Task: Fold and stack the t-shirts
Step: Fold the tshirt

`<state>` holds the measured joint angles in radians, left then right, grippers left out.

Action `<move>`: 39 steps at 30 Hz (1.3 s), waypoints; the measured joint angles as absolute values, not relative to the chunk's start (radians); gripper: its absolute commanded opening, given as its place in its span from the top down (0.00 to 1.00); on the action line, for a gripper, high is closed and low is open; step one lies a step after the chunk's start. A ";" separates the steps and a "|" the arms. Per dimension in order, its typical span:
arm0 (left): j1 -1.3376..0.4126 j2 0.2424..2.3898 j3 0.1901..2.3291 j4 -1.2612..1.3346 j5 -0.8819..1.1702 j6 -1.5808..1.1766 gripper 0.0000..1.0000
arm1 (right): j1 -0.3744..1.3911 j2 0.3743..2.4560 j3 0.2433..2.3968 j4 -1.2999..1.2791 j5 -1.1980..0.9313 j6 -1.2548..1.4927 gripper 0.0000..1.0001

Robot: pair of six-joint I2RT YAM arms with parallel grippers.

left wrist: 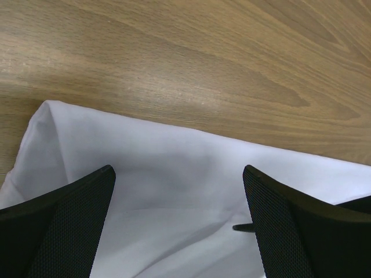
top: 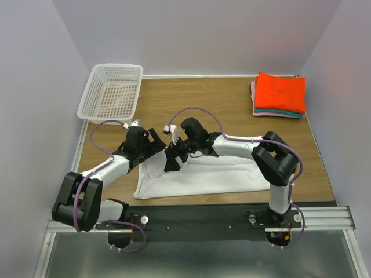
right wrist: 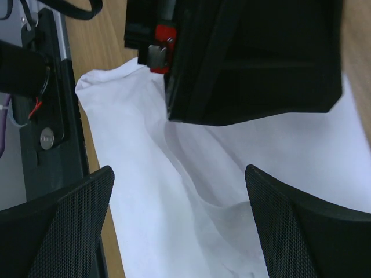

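Observation:
A plain white t-shirt [top: 203,176] lies partly folded as a wide band on the wooden table near the front edge. My left gripper [top: 155,143] hangs over its far left corner with jaws open and empty. The left wrist view shows the white cloth [left wrist: 174,197] under the gripper [left wrist: 178,169]. My right gripper [top: 173,161] is open just above the shirt's left part, next to the left gripper. The right wrist view shows rumpled white cloth [right wrist: 145,191] below the gripper [right wrist: 179,169]. A folded stack [top: 279,92] with an orange-red shirt on top of teal and pink sits at the back right.
A white plastic mesh basket [top: 113,91] stands at the back left. The left gripper's black body [right wrist: 249,58] fills the top of the right wrist view, very close. The black mounting rail [right wrist: 46,133] runs along the table's near edge.

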<state>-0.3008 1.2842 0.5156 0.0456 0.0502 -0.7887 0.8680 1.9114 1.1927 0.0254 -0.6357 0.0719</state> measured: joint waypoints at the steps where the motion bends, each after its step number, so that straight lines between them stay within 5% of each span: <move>1: -0.299 1.284 0.512 0.047 0.051 -0.789 0.02 | 0.877 1.919 1.193 0.025 -0.642 0.070 0.00; 7: -0.290 1.283 0.501 0.046 0.051 -0.784 0.02 | 0.943 1.870 1.113 0.032 -0.649 0.060 0.00; 15: -0.283 1.257 0.501 0.028 0.038 -0.775 0.02 | 1.073 1.522 0.845 0.008 -0.627 0.106 0.00; 23: -0.284 1.145 0.512 -0.046 0.033 -0.771 0.02 | 1.056 1.237 0.786 -0.074 -0.100 0.292 0.00; 30: -0.394 1.004 0.503 -0.081 0.005 -0.822 0.02 | 0.707 1.190 0.782 -0.213 0.158 0.502 0.00; 39: -0.570 1.093 0.416 -0.073 -0.007 -0.929 0.02 | 0.443 1.368 0.777 -0.287 0.145 0.590 0.00</move>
